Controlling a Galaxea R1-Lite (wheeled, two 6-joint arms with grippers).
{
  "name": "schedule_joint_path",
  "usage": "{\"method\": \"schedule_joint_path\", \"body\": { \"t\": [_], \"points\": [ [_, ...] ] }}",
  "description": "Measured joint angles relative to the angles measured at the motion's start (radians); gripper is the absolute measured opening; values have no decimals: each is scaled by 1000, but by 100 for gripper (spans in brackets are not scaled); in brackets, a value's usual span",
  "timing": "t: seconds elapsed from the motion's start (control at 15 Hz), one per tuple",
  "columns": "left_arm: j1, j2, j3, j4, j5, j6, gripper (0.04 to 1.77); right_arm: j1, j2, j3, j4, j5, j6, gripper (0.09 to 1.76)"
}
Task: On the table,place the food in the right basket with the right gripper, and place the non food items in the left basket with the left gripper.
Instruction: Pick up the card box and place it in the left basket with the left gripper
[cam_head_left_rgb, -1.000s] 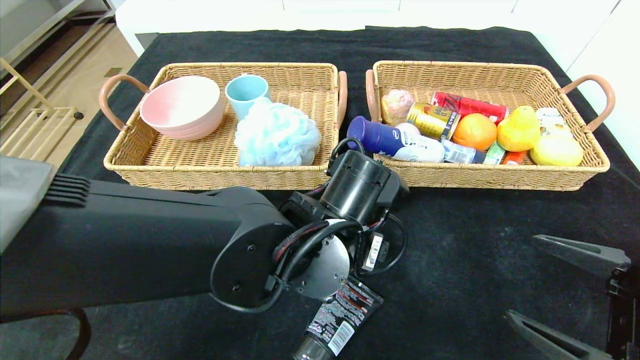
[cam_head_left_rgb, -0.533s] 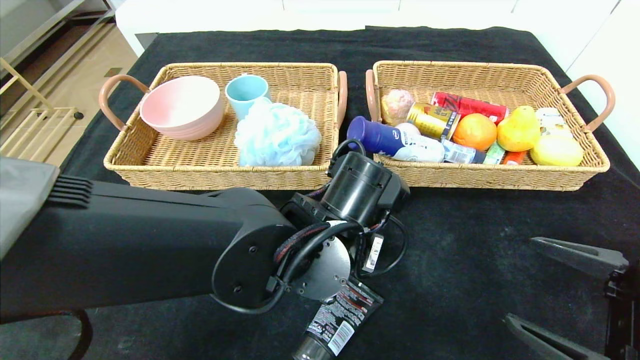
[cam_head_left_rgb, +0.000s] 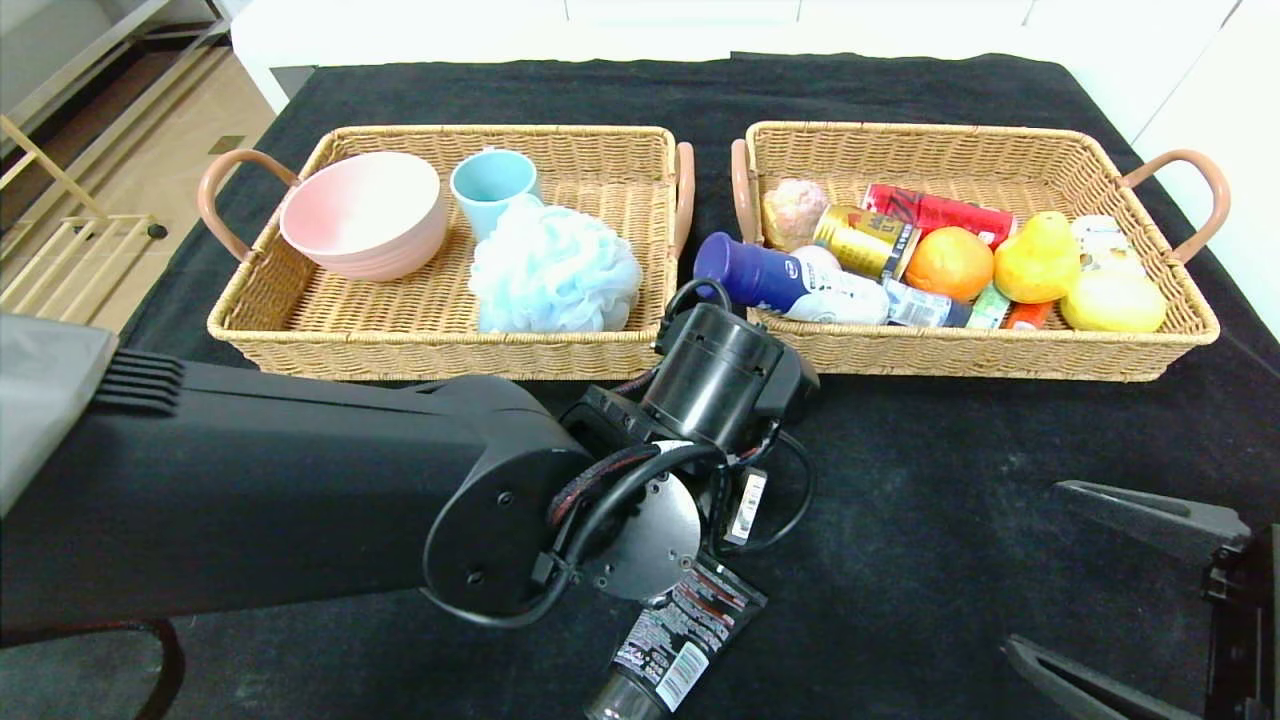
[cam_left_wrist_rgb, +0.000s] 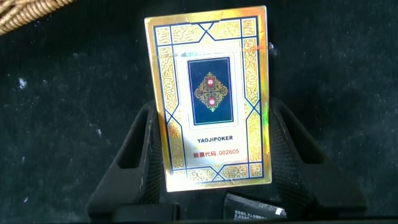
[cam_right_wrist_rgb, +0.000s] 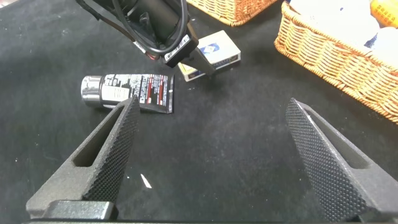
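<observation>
The small gold-edged card box with a blue centre (cam_left_wrist_rgb: 211, 99) lies flat on the black cloth-draped table (cam_head_left_rgb: 900, 480), in front of the gap between the two baskets, and the left gripper (cam_left_wrist_rgb: 211, 155), a black two-fingered claw, has its jaws pressed against the box's two long sides, gripping it where it lies. From the right wrist view the same box (cam_right_wrist_rgb: 211, 55) sits under the left arm's wrist, with the black squeeze tube (cam_right_wrist_rgb: 127, 92) with a silver cap lying on the cloth just beside it, nearer the robot. In the head view the bulky left arm hides the box, and only the tube (cam_head_left_rgb: 680, 640) shows below the wrist. The left basket (cam_head_left_rgb: 440, 340), a rectangular tan wicker tray with pinkish-brown loop handles, holds a pink bowl (cam_head_left_rgb: 365, 215), a light blue cup (cam_head_left_rgb: 492, 185) and a pale blue mesh bath sponge (cam_head_left_rgb: 555, 270). Its twin, the right basket (cam_head_left_rgb: 980, 350), holds a white bottle with a dark blue cap (cam_head_left_rgb: 790, 280), a round orange (cam_head_left_rgb: 948, 262), a yellow pear-shaped fruit (cam_head_left_rgb: 1040, 258), a gold can (cam_head_left_rgb: 865, 240) and a red can (cam_head_left_rgb: 935, 212), among other items. The right gripper (cam_right_wrist_rgb: 217, 155) hovers low over bare cloth at the table's near right, jaws spread wide with nothing between them.
</observation>
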Motion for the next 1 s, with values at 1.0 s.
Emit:
{"method": "schedule_joint_path", "body": {
  "t": [1.0],
  "points": [
    [63,-351,222,14,-194,42,103,1,10,-2,-3,-6,0,171]
  ]
}}
